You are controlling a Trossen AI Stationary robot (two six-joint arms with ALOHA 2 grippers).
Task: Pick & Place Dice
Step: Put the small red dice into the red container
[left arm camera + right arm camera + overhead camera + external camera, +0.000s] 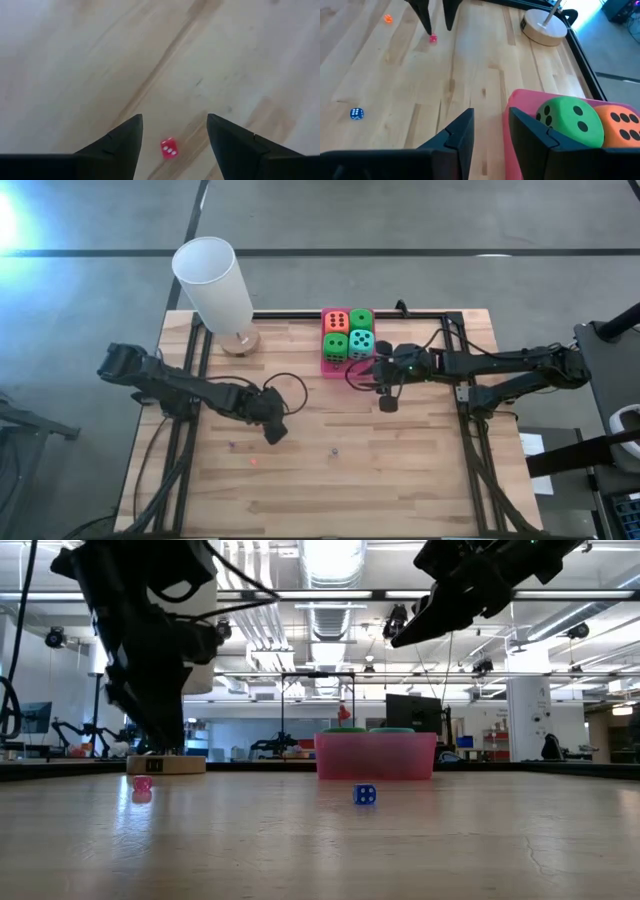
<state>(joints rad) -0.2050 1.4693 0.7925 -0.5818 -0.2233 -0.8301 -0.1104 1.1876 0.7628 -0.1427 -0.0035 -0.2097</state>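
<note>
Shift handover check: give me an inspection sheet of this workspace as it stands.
Surface: wooden table, bare planks, no spills seen.
Job's things: four large dice (two green, one orange-red, one teal) packed in a pink tray; a small red die, small blue die and small orange die lie loose on the wood.
Clutter: lamp at a back corner.
Grippers: left gripper open, above the small red die; right gripper narrowly open, empty, beside the tray.
Cables: dark cables looped in the air from the arms.
Surroundings: lab room, ceiling lights.
</note>
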